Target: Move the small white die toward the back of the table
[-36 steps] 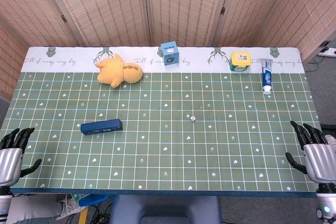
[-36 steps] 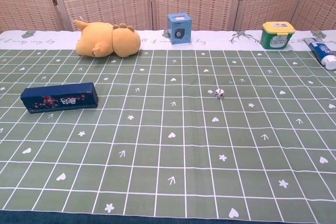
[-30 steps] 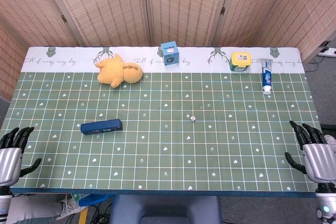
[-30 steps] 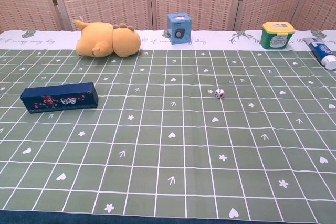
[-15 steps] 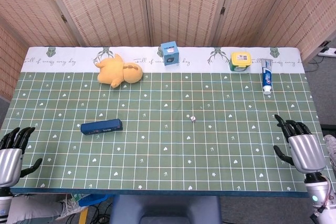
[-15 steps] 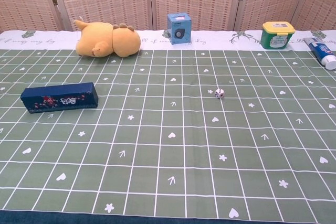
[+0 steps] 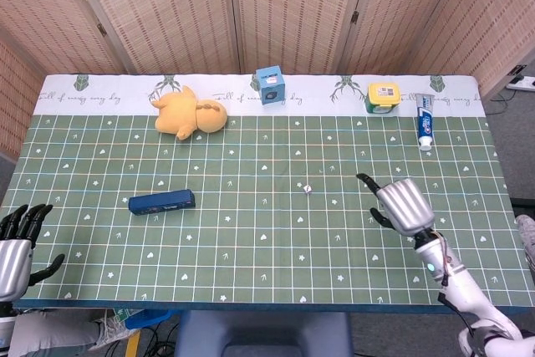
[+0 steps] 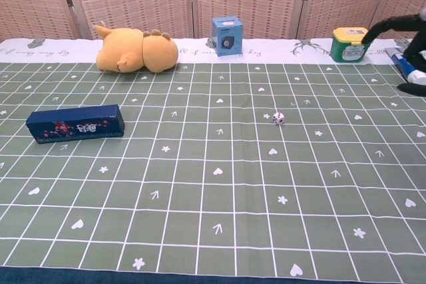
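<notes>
The small white die (image 7: 308, 190) (image 8: 278, 118) lies on the green gridded cloth near the table's middle, untouched. My right hand (image 7: 403, 204) hovers over the table to the right of the die, fingers spread, holding nothing; in the chest view only its dark fingers (image 8: 407, 34) show at the right edge. My left hand (image 7: 17, 244) stays off the front left corner, fingers apart and empty.
A yellow plush toy (image 7: 189, 114), a blue cube box (image 7: 270, 85), a green-and-yellow tub (image 7: 383, 96) and a toothpaste tube (image 7: 425, 120) line the back. A dark blue box (image 7: 161, 201) lies left of centre.
My right hand has swung from the front right edge inward and back, over the table toward the die. The die and left hand have not moved.
</notes>
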